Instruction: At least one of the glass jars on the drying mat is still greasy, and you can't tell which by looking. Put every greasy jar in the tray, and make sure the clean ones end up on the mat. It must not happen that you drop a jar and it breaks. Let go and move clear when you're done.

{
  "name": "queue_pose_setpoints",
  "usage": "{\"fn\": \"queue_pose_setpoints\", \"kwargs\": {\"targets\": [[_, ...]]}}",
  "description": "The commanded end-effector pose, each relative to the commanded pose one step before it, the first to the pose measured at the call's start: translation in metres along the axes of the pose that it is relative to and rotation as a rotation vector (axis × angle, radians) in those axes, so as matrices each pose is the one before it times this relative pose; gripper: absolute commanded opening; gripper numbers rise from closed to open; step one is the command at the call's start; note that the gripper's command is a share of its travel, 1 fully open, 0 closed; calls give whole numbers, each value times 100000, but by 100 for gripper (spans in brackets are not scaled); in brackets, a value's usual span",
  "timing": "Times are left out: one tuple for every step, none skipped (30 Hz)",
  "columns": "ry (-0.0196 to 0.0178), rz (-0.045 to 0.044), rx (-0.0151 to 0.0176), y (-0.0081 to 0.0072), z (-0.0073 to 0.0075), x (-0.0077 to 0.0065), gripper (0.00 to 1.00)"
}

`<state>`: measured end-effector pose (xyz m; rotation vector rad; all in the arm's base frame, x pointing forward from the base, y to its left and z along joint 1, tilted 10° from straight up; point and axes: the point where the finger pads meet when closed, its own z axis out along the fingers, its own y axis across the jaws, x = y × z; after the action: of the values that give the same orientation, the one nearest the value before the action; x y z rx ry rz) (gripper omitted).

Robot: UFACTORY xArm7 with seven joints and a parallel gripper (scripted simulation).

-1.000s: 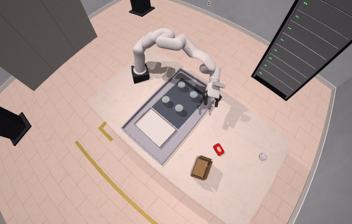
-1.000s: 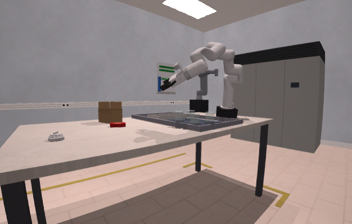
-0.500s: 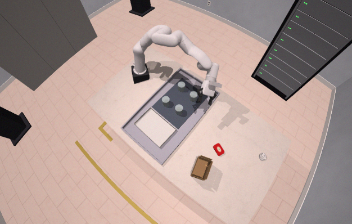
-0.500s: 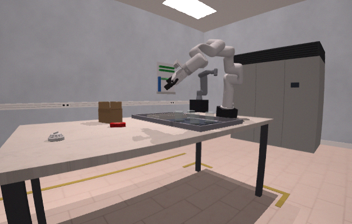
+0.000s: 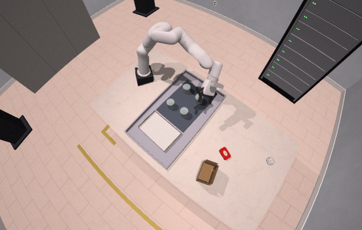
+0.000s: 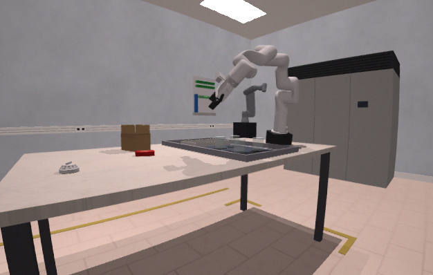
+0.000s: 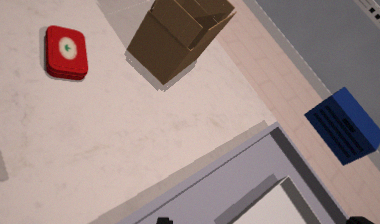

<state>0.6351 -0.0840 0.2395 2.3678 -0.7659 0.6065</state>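
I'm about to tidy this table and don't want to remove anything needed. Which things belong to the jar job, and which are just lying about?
For the job:
- glass jars
- drying mat
- tray

Lying about:
- cardboard box
- red case
- small grey-white object

white arm arched high, wrist angled down, end effector (image 5: 207, 97) (image 6: 214, 103) (image 7: 262, 221) tilted and wide open, 2 black fingers apart

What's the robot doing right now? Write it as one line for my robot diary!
gripper: open, above drying mat | glass jars: four on mat | white tray: no jars
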Motion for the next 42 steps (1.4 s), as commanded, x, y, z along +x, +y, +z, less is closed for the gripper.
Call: {"fn": "queue_pose_setpoints", "kwargs": {"targets": [[-5138,-3313,2211,1230,-664,-896,100],[-1145,-859,494,207,-104,-284,100],[-1133,-865,513,200,-105,-290,100],[-1121,-871,532,194,-106,-295,100],[-1108,-877,551,187,-106,-300,100],[-1096,-882,569,181,-107,-305,100],[-1083,-888,587,174,-107,-310,100],[-1069,-894,605,167,-108,-315,100],[-1056,-899,622,160,-108,-319,100],[-1042,-905,639,154,-108,-324,100],[-1028,-911,655,147,-108,-328,100],[0,0,0,0,0,0,100],[0,0,0,0,0,0,100],[-1013,-916,671,139,-108,-333,100],[-999,-922,687,132,-108,-337,100],[-984,-927,703,125,-108,-341,100],[-969,-933,718,118,-108,-344,100],[-954,-938,732,111,-107,-348,100],[-938,-943,747,103,-107,-352,100],[-923,-949,761,96,-106,-355,100],[-907,-954,774,89,-105,-358,100],[-891,-959,788,81,-105,-361,100],[-875,-964,801,74,-104,-364,100],[-858,-970,813,66,-103,-367,100],[-842,-975,825,59,-101,-369,100],[-825,-980,837,51,-100,-372,100],[-808,-985,848,43,-99,-374,100],[-791,-990,859,36,-98,-376,100],[0,0,0,0,0,0,100],[0,0,0,0,0,0,100],[-774,-995,870,28,-96,-378,100],[-757,-999,880,21,-95,-380,100],[-740,-1004,890,13,-93,-381,100],[-722,-1009,900,6,-91,-382,100],[-705,-1013,909,-2,-89,-384,100],[-687,-1018,918,-9,-87,-385,100],[-670,-1022,926,-17,-85,-385,100],[-652,-1027,935,-24,-83,-386,100],[-634,-1031,942,-32,-81,-386,100],[-616,-1035,950,-39,-79,-387,100],[-598,-1039,957,-47,-77,-387,100],[-580,-1044,963,-54,-74,-387,100]]}}
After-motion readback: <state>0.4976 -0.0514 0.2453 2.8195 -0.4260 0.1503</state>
